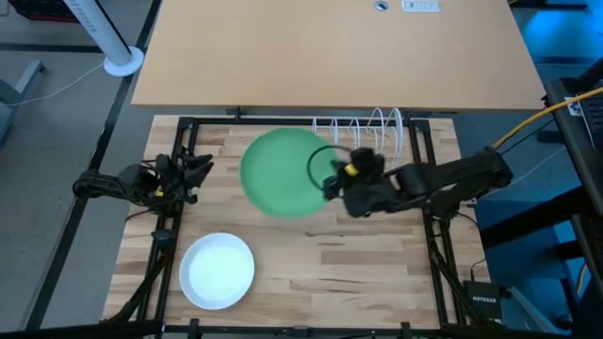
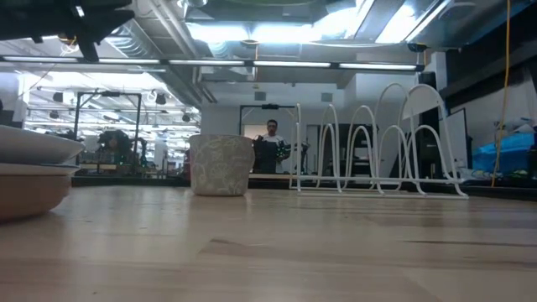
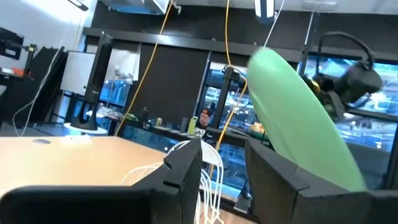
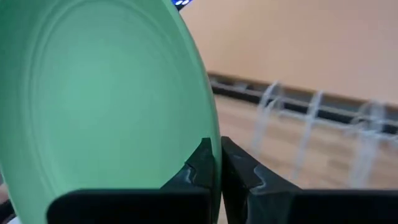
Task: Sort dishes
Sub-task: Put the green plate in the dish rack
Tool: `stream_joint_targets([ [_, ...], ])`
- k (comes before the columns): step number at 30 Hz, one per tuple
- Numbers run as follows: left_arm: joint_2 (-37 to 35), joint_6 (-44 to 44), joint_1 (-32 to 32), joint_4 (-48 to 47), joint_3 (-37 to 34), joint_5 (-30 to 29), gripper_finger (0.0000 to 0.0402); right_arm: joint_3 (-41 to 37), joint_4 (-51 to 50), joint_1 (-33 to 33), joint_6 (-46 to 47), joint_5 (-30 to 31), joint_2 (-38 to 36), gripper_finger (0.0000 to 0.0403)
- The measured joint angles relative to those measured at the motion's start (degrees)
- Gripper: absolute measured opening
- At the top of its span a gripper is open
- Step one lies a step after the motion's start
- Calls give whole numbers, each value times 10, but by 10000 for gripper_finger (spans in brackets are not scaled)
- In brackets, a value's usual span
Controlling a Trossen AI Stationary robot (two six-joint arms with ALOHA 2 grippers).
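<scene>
Nearest us, a white plate (image 1: 218, 270) lies flat at the front left of the wooden surface (image 1: 367, 273). Further back, we see the right hand (image 1: 332, 179) clenched on the rim of a green plate (image 1: 283, 172), holding it tilted in the air above the middle of the surface. The left hand (image 1: 200, 169) waits at the left edge, fingers parted and holding nothing. Behind the green plate, a white wire rack (image 1: 372, 127) stands at the far edge.
</scene>
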Motion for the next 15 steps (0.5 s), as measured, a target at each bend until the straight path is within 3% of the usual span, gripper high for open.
stream_joint_targets([
  [15, 0, -33, 0, -63, 0, 0, 116, 0, -250, -77, 26, 30, -129, 11],
])
